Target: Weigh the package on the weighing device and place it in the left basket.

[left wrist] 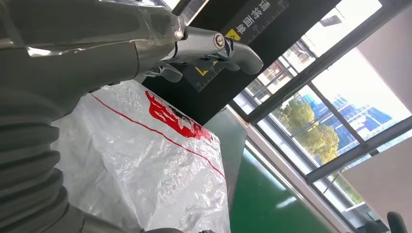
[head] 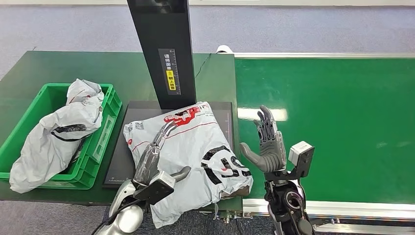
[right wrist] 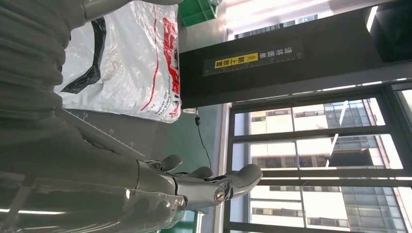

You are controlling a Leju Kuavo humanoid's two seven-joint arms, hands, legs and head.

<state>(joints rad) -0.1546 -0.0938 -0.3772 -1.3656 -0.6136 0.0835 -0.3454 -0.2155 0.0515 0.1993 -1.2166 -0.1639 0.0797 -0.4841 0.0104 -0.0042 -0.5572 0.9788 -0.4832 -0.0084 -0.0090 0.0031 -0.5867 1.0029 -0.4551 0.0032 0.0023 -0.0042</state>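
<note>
A bright green conveyor belt fills the right half of the head view, with a silver rail along its near edge. To its left stands a dark green table. On that table lies a flat black weighing platform, and from its far side rises a tall black post that carries a ruler strip and a yellow label.

A white plastic package, printed with red lettering at the far end and black marks at the near end, lies across the platform. Its near edge hangs over the front of the table. At the left end of the table sits a green basket that holds another crumpled white bag, which spills over the basket's near rim.

The left hand moves above the package, near its left side, fingers stretched forward and slightly up, clear of the plastic, thumb pointing out to the right; it grips nothing. In the left wrist view the same fingers lie straight above the white plastic, with the black post behind them.

The right hand stands upright just beside the package's right edge, over the seam between table and belt. Its fingers are spread and point up, palm turned forward, holding nothing.
</note>
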